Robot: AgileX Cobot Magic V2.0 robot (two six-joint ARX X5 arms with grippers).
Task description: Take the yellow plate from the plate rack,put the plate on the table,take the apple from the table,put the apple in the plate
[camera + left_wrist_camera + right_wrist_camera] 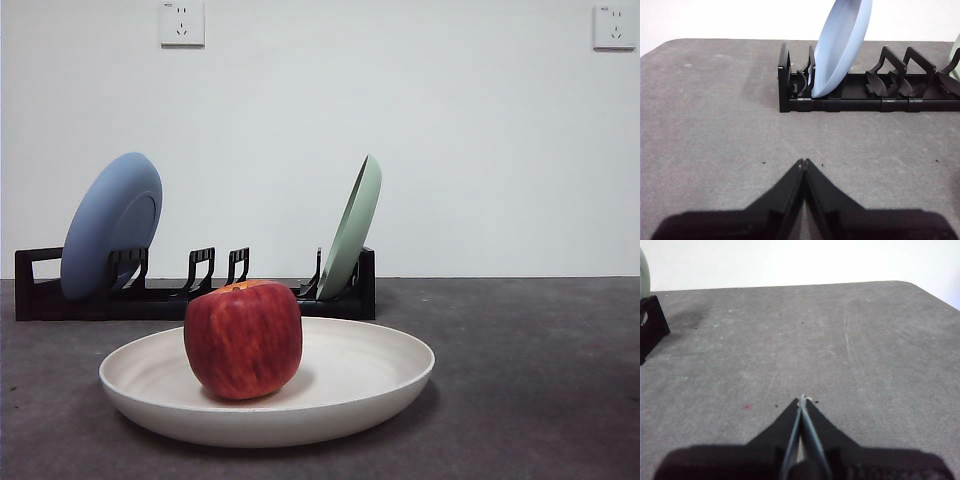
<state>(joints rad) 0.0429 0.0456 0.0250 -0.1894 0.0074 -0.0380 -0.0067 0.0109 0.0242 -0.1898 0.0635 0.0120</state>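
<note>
Here the left gripper [804,162] hangs over bare table [715,125] with its two black jaws pressed tip to tip, clenched on nothing, facing the handle end of the plate rack [850,102], which stands a little way ahead of it. The right gripper [802,400] is likewise closed and empty above an open stretch of the dark grey surface, with only one end of the rack showing at the picture's edge. Neither arm appears in the front view. In that view the yellow plate [380,385] lies flat on the table in front of the rack, its cream rim raised all round. The apple [243,340] sits upright inside the plate, red with darker streaks, resting on the plate's floor toward its middle. Behind them the rack carries a blue plate [110,225] leaning near the handle end and a pale green plate [352,228] leaning at the other end, with vacant prongs between. Two wall sockets [182,22] sit high on the white wall.
</note>
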